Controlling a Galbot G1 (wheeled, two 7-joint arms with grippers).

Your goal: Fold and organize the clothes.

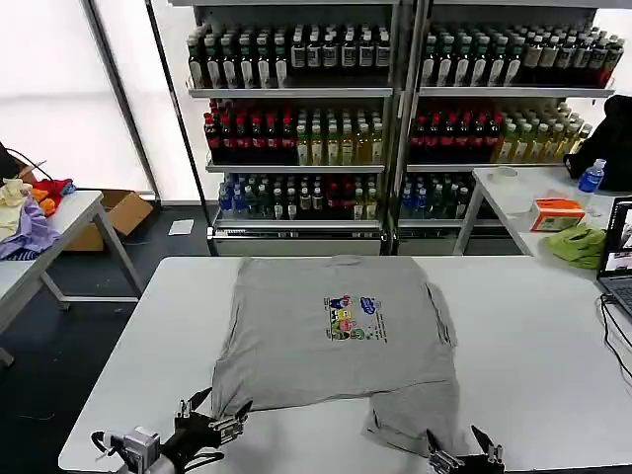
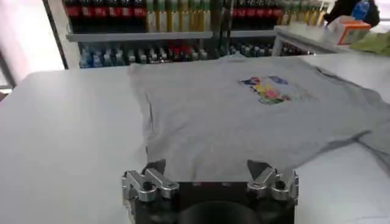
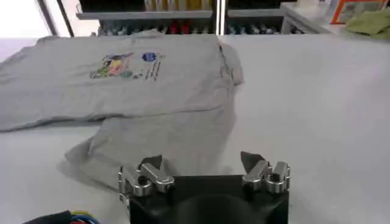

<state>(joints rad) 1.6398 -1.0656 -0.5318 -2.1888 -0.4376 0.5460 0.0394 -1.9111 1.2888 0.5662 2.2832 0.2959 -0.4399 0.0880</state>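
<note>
Grey T-shirt (image 1: 326, 341) lies print-up near the middle of the white table (image 1: 523, 336), cartoon chest print (image 1: 352, 318) facing up. 1 sleeve is bunched and partly folded at the near right corner of the shirt; the rest lies mostly flat, with slight wrinkles.

Left claw (image 1: 212, 415) sits at the near table edge, just off the shirt's near left hem, fingers spread wide, holding nothing. Right claw (image 1: 464, 449) sits at the near edge by the bunched sleeve, fingers also wide apart, empty. Neither claw touches the fabric.
</note>
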